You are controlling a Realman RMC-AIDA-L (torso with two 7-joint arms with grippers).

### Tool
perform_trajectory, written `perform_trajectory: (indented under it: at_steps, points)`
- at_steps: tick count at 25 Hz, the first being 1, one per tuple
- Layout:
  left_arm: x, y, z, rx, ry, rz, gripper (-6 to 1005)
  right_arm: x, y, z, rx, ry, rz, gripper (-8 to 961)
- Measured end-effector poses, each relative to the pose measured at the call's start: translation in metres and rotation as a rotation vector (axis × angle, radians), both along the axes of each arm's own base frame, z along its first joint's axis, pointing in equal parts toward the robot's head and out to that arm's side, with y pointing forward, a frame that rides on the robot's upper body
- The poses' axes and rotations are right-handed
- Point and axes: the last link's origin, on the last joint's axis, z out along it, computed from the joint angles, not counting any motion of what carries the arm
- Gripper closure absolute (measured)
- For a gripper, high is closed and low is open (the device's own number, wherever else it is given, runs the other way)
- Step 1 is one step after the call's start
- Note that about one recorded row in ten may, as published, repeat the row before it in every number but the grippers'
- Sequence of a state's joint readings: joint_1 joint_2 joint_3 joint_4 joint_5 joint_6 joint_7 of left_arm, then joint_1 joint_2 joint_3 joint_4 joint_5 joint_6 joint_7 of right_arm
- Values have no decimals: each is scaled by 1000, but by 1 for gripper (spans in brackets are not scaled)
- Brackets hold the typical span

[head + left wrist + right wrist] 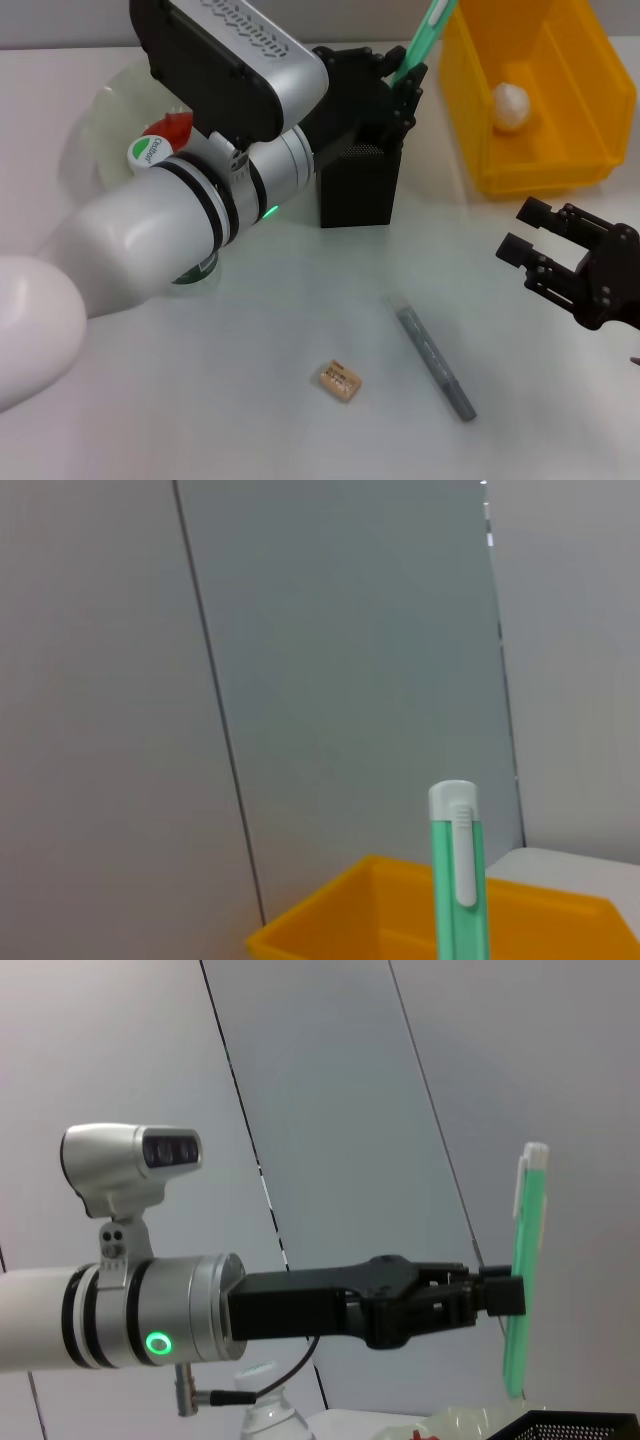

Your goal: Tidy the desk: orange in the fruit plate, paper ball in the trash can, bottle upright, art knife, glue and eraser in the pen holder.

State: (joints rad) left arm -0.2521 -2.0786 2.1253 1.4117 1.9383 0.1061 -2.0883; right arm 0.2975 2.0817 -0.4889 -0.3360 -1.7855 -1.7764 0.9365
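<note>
Holding the glue (425,32) pinched between its fingers, the left gripper (402,82) hangs just above the open top of the pen holder (360,180). The green stick stands almost upright, a little tilted, with its white tip up; in the right wrist view its lower end (515,1380) is just over the mesh rim (580,1425) and I cannot tell if it is already inside the cup. What lies inside the pen holder is hidden by the arm and the dark mesh.

Beside the pen holder, on the robot's right, stands the trash can (560,170). It holds the paper ball (510,106), white and crumpled, lying on the floor of the bin near the wall that faces the pen holder.

On the other side, the fruit plate (115,105) is mostly covered by the left arm. A small red part of the orange (170,126) shows over the arm, and it seems to sit in the plate. The bottle (152,151) is also mostly hidden behind the arm; only the white cap with a green mark and a bit of its base are seen, so it appears to stand upright.

On the table, nearer to the robot, the eraser (339,381) and the art knife (436,358) lie flat, near each other but apart. The right gripper (532,240) hovers well above the table at the right side, its fingers spread and holding nothing, well apart from the art knife.
</note>
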Motion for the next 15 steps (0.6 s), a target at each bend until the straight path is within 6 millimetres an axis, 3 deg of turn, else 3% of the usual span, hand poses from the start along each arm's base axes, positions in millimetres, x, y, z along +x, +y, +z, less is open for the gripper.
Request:
perform_trajectory:
  at_steps: [15]
  points:
    - [-16,4,-8,17,31,37,790,-1,0,0,-2,1,4,379]
